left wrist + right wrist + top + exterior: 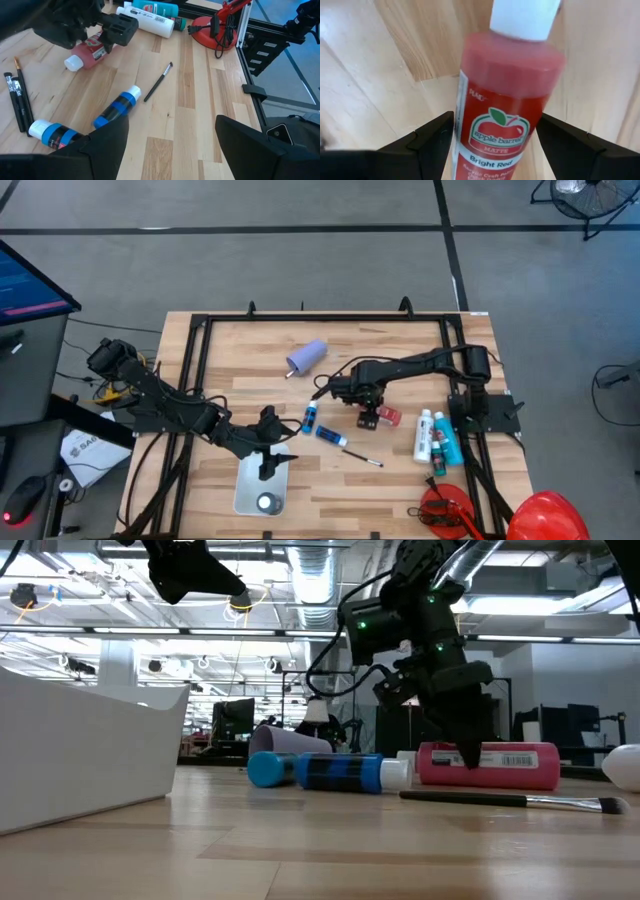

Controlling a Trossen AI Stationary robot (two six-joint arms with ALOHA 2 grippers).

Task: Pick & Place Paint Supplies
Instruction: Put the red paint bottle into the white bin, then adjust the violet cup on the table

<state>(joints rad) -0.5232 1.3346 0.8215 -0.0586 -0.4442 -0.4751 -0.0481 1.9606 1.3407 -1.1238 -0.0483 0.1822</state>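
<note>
Red paint in a smooth plastic bottle [386,416] lies on its side near the table's middle in the high view, with the right gripper [368,418] down over it; the left gripper [268,462] hangs above a white tray [250,480], holding nothing. From table height, the right gripper's fingers [466,752] reach down onto the bottle's flank, though contact is hard to judge. Past the left wrist's widely spread fingers [107,142], two blue bottles [117,107] and a brush [157,82] lie loose. Through the right wrist camera, its fingers [432,135] stand wide on either side of the labelled body, not yet closed. The bottle looks light, rigid and slick, likely to roll; mid-body is the safest hold.
</note>
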